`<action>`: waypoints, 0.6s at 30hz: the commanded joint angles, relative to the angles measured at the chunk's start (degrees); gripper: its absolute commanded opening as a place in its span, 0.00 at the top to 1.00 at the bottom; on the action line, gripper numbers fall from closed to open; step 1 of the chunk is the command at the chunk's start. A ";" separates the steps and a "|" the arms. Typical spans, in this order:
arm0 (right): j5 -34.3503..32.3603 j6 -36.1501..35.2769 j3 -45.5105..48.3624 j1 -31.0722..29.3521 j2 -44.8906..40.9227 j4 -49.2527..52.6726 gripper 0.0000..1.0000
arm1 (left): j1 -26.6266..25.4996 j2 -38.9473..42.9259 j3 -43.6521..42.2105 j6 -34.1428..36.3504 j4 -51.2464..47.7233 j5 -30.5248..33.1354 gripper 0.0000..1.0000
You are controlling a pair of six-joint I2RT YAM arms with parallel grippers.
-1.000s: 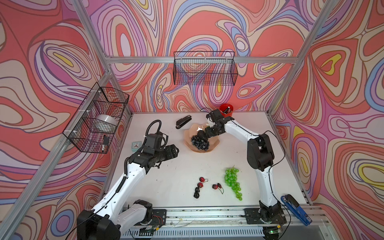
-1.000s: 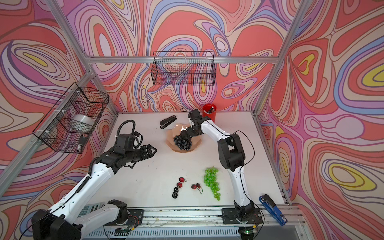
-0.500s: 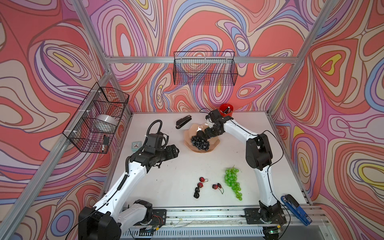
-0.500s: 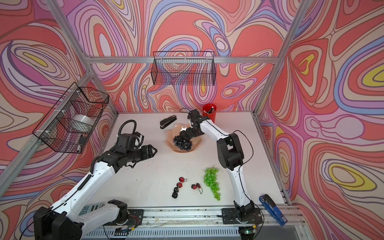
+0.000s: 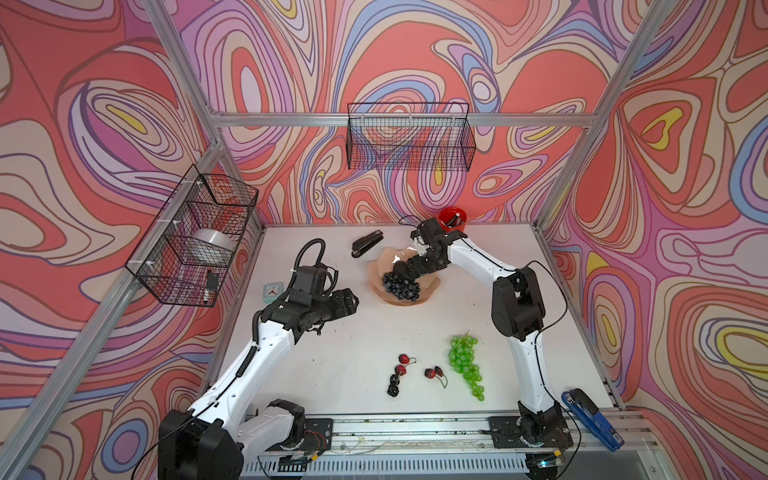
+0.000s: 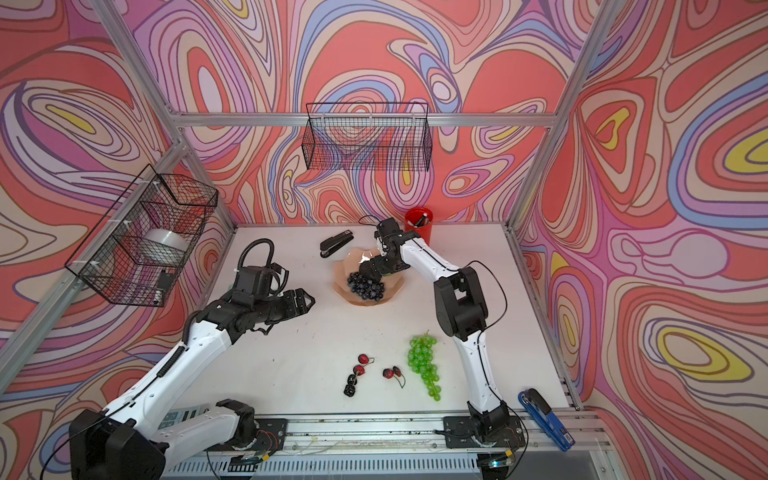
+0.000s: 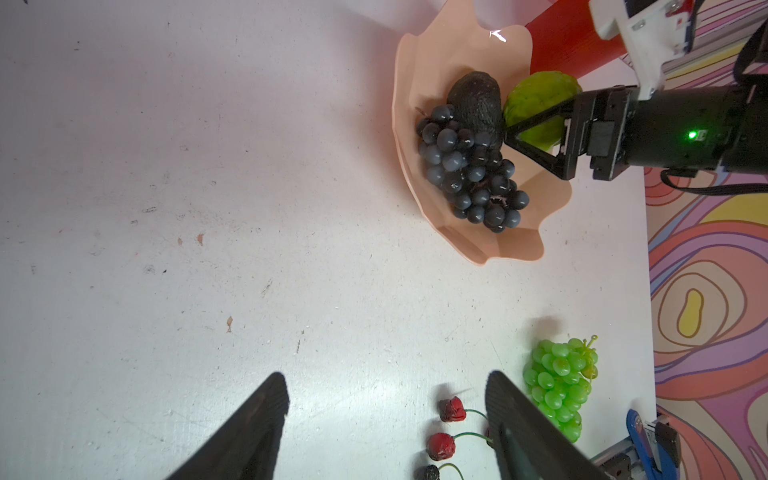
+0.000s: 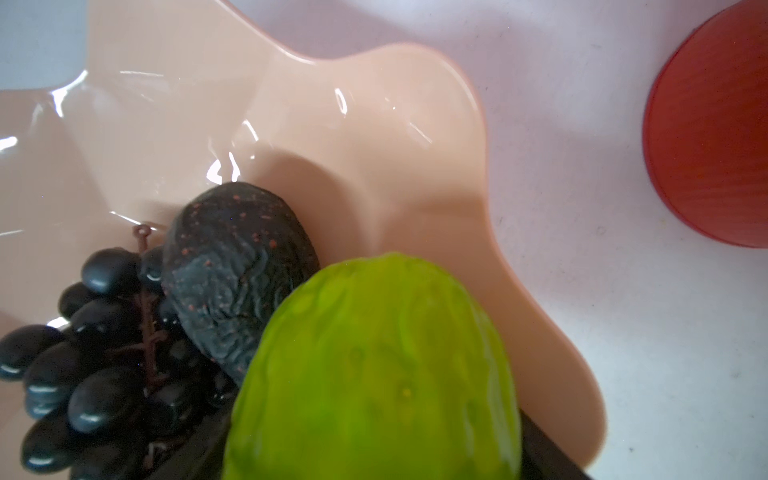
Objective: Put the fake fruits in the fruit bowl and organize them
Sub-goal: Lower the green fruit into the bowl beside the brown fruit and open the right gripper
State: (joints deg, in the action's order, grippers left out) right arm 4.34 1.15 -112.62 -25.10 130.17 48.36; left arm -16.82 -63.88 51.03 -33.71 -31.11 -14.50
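Glossy peach-pink wavy-rimmed plastic bowl (image 7: 515, 245) holds shiny dark grape bunch (image 7: 469, 174), wrinkled dark avocado (image 7: 476, 104). R pincer (image 7: 509, 131) straddles bumpy lime-green fruit (image 8: 374, 365) in bowl; gripped or loose, can't tell. L pincer (image 7: 386, 380) wide apart, empty.

This is a robotics lab test cell, not a lived-in room. An aluminium frame (image 5: 415, 119) of bolted extrusion boxes in a white surface (image 5: 353, 332). The wall panels (image 5: 104, 124) are printed with loud swirling colours. A left arm (image 5: 270, 345) and a right arm (image 5: 478, 259), both white and black, stand on a metal rail (image 5: 415, 430) at the front edge, with a slotted cable duct (image 5: 415, 467) below it. A back wire basket (image 5: 409, 139) and a side wire basket (image 5: 195, 241) hang on the walls. Props lie scattered on the surface: a black stapler (image 5: 366, 243), a blue stapler (image 5: 590, 419), a small clock (image 5: 273, 289) and a plastic green grape bunch (image 5: 465, 365).
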 commanded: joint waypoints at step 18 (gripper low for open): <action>-1.64 -1.12 -2.10 -0.39 -5.58 3.70 0.23 | 0.22 -0.63 1.69 -0.37 -0.92 0.25 0.22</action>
State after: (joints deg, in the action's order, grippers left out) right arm 3.60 0.30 -113.78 -25.21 126.69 51.40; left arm -16.82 -63.96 51.46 -33.71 -31.11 -14.52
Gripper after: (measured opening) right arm 0.782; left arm 0.781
